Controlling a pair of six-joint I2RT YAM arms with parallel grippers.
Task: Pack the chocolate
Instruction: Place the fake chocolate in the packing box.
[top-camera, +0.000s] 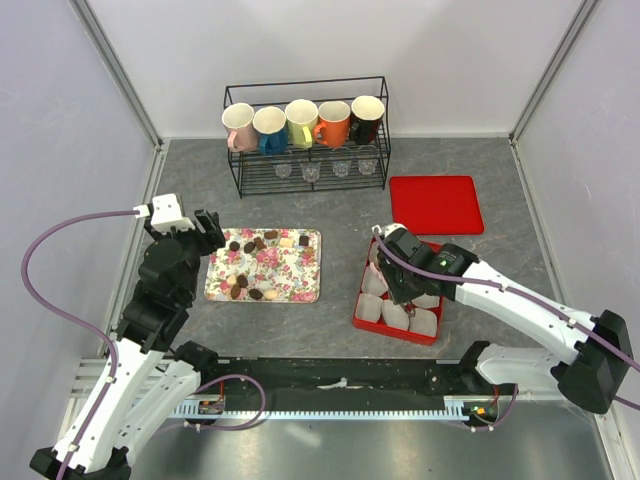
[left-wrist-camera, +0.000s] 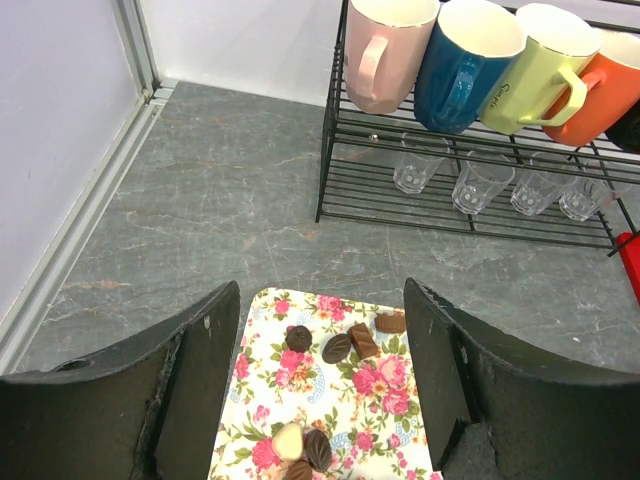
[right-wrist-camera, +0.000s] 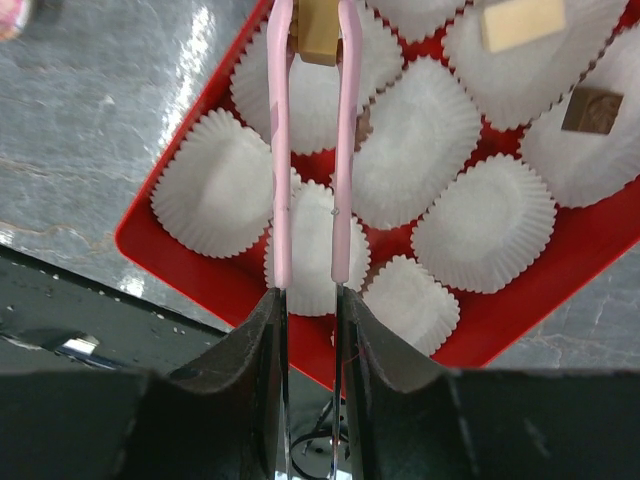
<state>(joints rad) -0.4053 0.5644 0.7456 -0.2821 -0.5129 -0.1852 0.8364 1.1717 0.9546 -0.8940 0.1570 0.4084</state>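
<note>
Packing the chocolate (bite-sized sweets, mostly dark brown with a few tan or cream) appears to stand at an early stage. One tan piece is pinched at the tip of the pink tongs, poised above the white crinkled paper cups that line the shallow red box. The right gripper is closed on the tongs' two arms, squeezing them together. Two pieces already rest in cups: a cream rectangular piece and a brown square piece. A small brown shape shows between two cups, but what it is cannot be told. Most cups in view hold nothing. The bulk of the work is judged to be left — about a dozen sweets lie scattered on the rectangular floral-printed tray, well to the left of the box. The left gripper hovers over that tray's left end, jaws spread wide and holding nothing. A flat red lid lies apart behind the box, so closing it is not yet done. At the back stands a black wire rack with five coloured mugs and small clear glasses beneath. The only writing is a short line of cursive script on the yellow-green mug, too small to read; no brand or label shows elsewhere.
</note>
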